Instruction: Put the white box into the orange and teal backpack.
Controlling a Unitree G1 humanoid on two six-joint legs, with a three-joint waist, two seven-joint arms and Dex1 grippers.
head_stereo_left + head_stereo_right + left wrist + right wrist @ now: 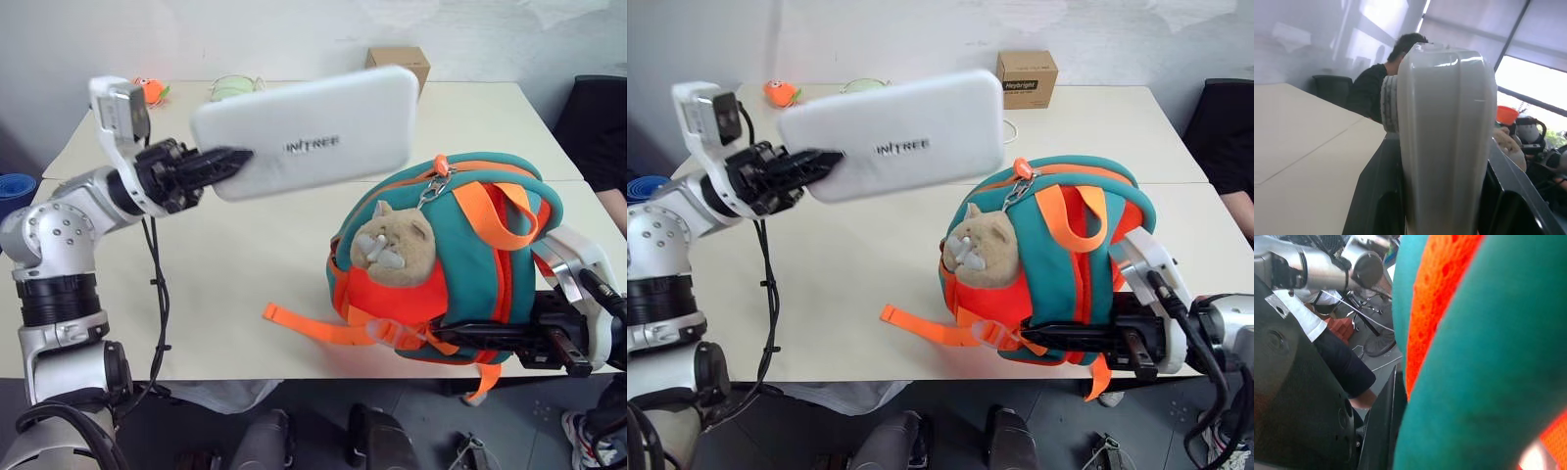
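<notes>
My left gripper (231, 163) is shut on one end of the white box (313, 127), a flat case with dark lettering. It holds the box tilted in the air above the table, up and to the left of the orange and teal backpack (485, 259). The left wrist view shows the white box (1447, 137) end-on between the fingers. The backpack stands on the table's front right, with a beige plush charm (392, 250) on its front. My right gripper (453, 337) is shut on the backpack's orange strap by the clear buckle. Teal and orange backpack fabric (1488, 357) lies against its fingers.
A brown cardboard box (399, 63) stands at the table's (245, 274) far edge. An orange toy (150, 90) and a pale green object (235, 86) lie at the far left. An orange strap (304, 325) trails toward the front edge. A person in black (600, 132) sits at the right.
</notes>
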